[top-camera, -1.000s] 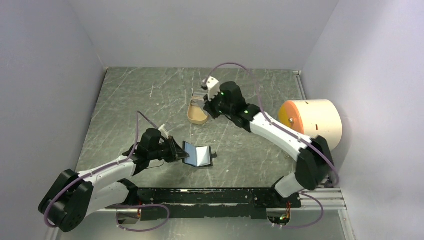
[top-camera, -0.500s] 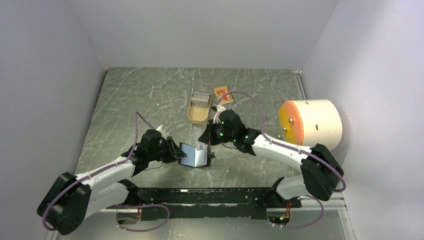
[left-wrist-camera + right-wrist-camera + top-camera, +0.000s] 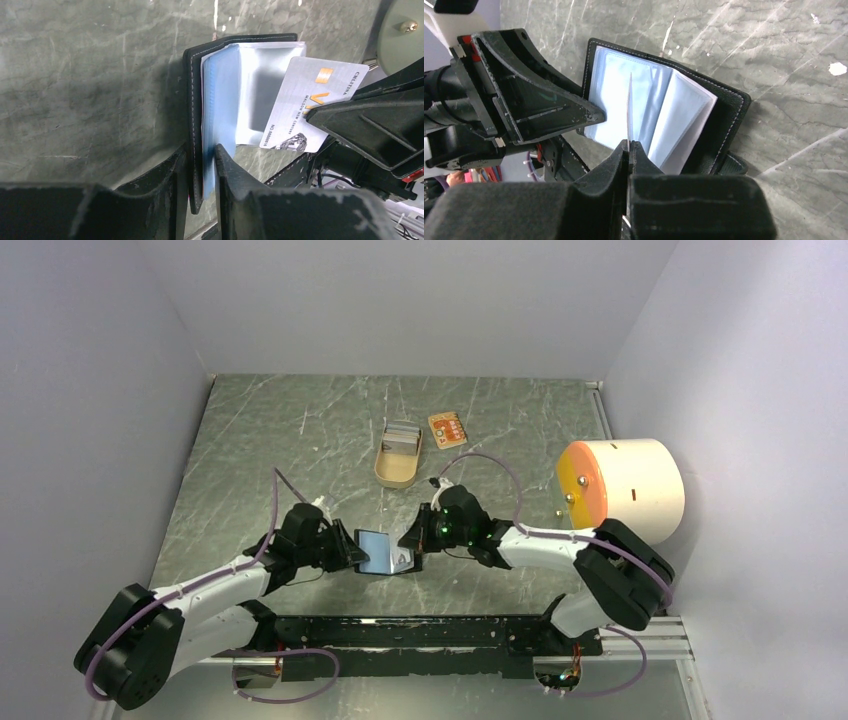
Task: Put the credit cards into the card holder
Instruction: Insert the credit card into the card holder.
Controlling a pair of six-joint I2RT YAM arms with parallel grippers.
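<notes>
The black card holder (image 3: 382,552) lies open on the table near the front, blue sleeves fanned out (image 3: 676,117). My left gripper (image 3: 201,150) is part open around its left cover and one sleeve, holding that side up. My right gripper (image 3: 629,142) is shut on the pale grey-white credit card (image 3: 310,107). It holds the card edge-on (image 3: 629,107), with the far edge between the sleeves in the middle of the holder. The tan-orange credit card (image 3: 447,429) lies flat on the table at the back. In the top view the two grippers, left (image 3: 357,552) and right (image 3: 408,543), face each other across the holder.
A tan-gold oblong tin (image 3: 398,453) stands at the back, just left of the orange card. A large cream cylinder with an orange end (image 3: 620,485) lies at the right edge. Grey walls close the table on three sides.
My right arm swung from the tin at the back down to the holder, carrying the grey-white card. The left gripper opened partway around the cover.
</notes>
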